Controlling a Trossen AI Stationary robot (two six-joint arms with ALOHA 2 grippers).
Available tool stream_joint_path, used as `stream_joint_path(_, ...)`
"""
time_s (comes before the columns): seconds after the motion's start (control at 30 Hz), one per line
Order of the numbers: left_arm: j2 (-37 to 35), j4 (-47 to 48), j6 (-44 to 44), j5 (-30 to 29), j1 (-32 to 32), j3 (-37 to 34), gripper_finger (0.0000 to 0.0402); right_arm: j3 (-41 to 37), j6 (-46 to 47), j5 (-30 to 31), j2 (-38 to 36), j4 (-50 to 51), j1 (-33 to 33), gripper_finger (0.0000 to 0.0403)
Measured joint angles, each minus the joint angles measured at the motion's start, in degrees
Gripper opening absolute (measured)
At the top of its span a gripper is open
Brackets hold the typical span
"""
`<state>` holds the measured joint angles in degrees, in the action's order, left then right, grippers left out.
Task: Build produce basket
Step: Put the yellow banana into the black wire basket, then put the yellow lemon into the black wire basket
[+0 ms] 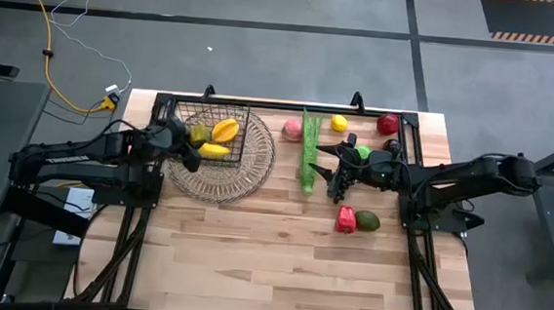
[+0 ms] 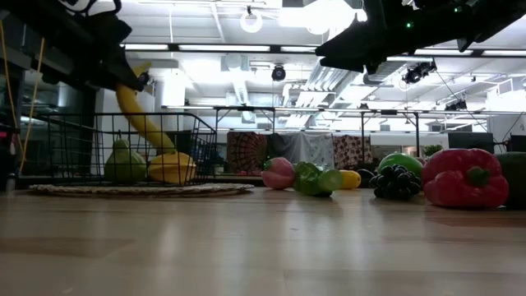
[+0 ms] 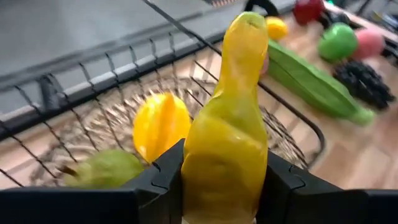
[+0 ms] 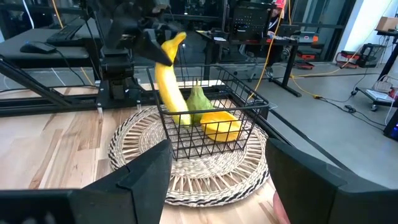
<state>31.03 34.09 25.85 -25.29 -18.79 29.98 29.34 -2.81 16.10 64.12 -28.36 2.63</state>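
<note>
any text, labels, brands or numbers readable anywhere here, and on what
None can be read.
The banana, held in the left gripper over the basket, shows no sticker or print.
The other produce, the basket and the woven tray carry no lettering.
The screens and gear in the room behind are too small and blurred to read.

**What the views leave hidden or cut off**

From above, the left hand (image 1: 182, 137) covers part of the basket (image 1: 223, 109), hiding most of the banana (image 1: 213, 151) it grips. In the left wrist view that banana (image 3: 227, 137) fills the middle, blocking the basket floor behind it, and the green fruit (image 3: 102, 169) beside it is blurred. In the low view, a dark green item (image 2: 515, 177) right of the red pepper (image 2: 465, 177) is cut off by the edge.
</note>
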Motion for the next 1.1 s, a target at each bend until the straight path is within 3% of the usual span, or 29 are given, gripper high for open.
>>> stream_joint_path(0.3,0.7,0.9,-0.2,2.0,0.0,0.0,0.0125,0.0,0.0,0.0,0.0,0.0,0.0,0.0249)
stream_joint_path(0.8,1.6,0.6,-0.9,-1.0,0.0,0.0,0.0188,0.0,0.0,0.0,0.0,0.0,0.0,0.0249)
stream_joint_path(1.1,1.6,-10.0,-6.9,-1.8,0.0,0.0,0.0194,0.0,0.0,0.0,0.0,-0.1,0.0,0.0249)
